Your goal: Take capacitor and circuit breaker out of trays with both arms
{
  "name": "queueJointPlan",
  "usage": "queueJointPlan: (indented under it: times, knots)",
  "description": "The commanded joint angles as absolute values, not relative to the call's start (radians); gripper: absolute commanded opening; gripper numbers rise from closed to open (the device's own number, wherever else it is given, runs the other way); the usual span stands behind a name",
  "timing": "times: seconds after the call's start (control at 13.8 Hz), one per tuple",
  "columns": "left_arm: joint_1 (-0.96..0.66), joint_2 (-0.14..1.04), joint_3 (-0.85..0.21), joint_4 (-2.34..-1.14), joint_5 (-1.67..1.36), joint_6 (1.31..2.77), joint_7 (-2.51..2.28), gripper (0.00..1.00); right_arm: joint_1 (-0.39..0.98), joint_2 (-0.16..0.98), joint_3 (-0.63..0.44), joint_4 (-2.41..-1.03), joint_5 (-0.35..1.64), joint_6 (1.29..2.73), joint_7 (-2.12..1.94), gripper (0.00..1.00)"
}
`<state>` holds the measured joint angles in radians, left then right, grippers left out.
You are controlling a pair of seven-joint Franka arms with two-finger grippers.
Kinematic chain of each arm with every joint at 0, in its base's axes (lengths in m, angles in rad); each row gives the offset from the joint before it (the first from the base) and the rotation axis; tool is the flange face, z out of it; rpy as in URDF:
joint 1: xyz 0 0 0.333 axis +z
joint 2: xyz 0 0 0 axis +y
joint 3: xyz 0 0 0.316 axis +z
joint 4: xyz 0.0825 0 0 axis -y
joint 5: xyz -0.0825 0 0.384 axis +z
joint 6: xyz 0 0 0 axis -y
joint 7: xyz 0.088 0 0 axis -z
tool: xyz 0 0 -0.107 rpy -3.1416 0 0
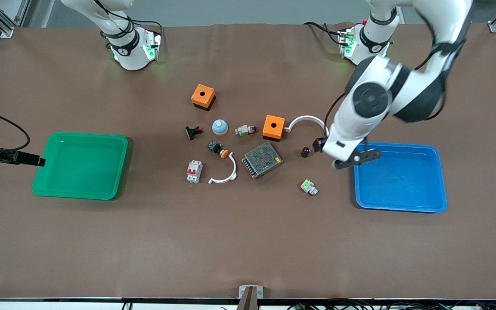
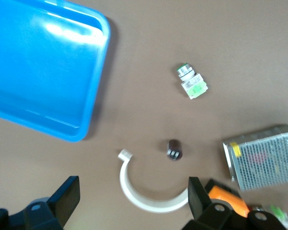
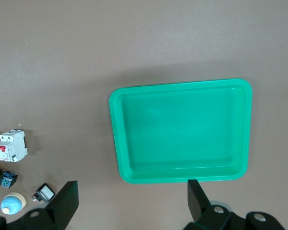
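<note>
The capacitor (image 1: 306, 151), a tiny black cylinder with a reddish top, stands on the brown table beside the blue tray (image 1: 401, 209). It also shows in the left wrist view (image 2: 174, 149). My left gripper (image 1: 321, 145) is open and empty in the air, over the table between the capacitor and the blue tray (image 2: 38, 72). In its own view the left gripper (image 2: 133, 201) frames a white arc (image 2: 149, 199). The breaker (image 1: 194, 171), white-grey with red switches, lies nearer the green tray (image 1: 80, 165) and shows in the right wrist view (image 3: 9, 146). My right gripper (image 1: 35, 160) is open and empty beside the green tray (image 3: 182, 129); it also shows in its own view (image 3: 132, 199).
Two orange boxes (image 1: 203, 96) (image 1: 273, 127), a mesh power supply (image 1: 262, 160), two white arcs (image 1: 306, 121) (image 1: 226, 174), a green-faced part (image 1: 309, 187), a blue dome (image 1: 220, 126), an orange-capped pushbutton (image 1: 218, 149) and a black-red clip (image 1: 193, 132) lie mid-table.
</note>
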<state>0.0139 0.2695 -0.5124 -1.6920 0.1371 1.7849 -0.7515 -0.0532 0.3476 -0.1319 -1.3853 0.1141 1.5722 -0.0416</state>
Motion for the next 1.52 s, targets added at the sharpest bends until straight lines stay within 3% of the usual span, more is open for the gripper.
queueJointPlan:
  times: [0.0, 0.65, 1.23, 1.45]
  knots:
    - [0.107, 0.203, -0.522, -1.614, 0.066, 1.665, -0.617, 0.99, -0.063, 0.319, -0.107, -1.401, 0.114, 1.568, -0.054, 1.00]
    - [0.341, 0.061, -0.493, -1.585, 0.002, 1.540, -0.234, 1.00, -0.003, 0.094, -0.106, -1.635, 0.023, 1.638, -0.057, 1.00]
    - [0.046, -0.032, -0.027, -1.582, -0.002, 1.522, -0.022, 1.00, 0.000, -0.052, -0.106, -1.770, 0.020, 1.670, -0.057, 1.00]
    - [0.028, -0.051, -0.005, -1.582, -0.002, 1.522, -0.021, 1.00, -0.003, -0.067, -0.106, -1.778, 0.020, 1.672, -0.058, 1.00]
